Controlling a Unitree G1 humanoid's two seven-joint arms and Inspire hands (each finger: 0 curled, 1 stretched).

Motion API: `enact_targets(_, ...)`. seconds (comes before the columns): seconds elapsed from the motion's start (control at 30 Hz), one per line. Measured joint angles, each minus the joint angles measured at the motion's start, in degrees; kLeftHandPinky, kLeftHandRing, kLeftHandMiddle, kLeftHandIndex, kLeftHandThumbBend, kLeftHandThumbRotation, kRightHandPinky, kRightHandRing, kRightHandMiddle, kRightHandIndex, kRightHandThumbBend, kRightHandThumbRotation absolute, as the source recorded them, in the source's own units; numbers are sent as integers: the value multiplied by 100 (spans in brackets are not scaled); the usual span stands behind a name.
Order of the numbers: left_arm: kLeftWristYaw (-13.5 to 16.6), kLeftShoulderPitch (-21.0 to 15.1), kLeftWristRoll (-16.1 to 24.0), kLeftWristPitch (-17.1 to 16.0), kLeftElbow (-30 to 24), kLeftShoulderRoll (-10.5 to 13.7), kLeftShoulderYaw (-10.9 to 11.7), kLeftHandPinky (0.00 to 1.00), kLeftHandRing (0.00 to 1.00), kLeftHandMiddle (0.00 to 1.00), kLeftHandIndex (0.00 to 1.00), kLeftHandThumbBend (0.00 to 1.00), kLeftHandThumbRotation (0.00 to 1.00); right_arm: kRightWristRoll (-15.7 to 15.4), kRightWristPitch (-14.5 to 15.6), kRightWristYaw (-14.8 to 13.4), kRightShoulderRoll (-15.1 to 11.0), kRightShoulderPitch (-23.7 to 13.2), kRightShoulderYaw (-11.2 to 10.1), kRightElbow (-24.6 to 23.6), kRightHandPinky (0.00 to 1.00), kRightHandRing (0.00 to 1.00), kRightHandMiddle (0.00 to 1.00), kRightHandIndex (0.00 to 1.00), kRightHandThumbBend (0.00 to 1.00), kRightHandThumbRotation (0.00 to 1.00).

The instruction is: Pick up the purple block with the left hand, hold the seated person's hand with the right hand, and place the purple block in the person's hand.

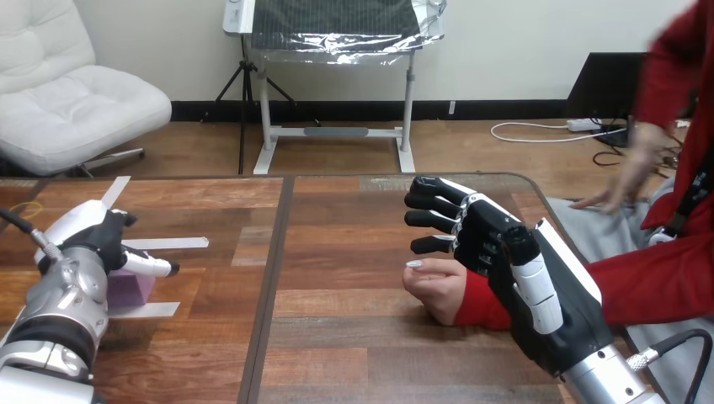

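Though by the person's hand (434,288), right hand (503,252) spread; left hand's (99,241) hold unclear.

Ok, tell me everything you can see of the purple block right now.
The purple block is a small, pale purple, matte-looking solid with flat faces and straight edges. It appears to rest on the wooden table at the view's left, between two white tape strips. The left hand sits over its top and hides much of it; whether the hand grips it cannot be told.
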Motion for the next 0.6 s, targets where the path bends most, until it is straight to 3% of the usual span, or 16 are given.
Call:
enact_targets(0.2, -38, -26, 21, 113, 0, 0, -105, 68, 83, 87, 88, 68, 33, 0, 6, 0, -1, 0, 0, 0, 73, 82, 84, 84, 89, 100)
enact_targets(0.6, -65, -65, 10, 178, 0, 0, -165, 72, 84, 87, 88, 68, 31, -35, 9, 0, -12, 0, 0, 0, 73, 82, 84, 84, 89, 100)
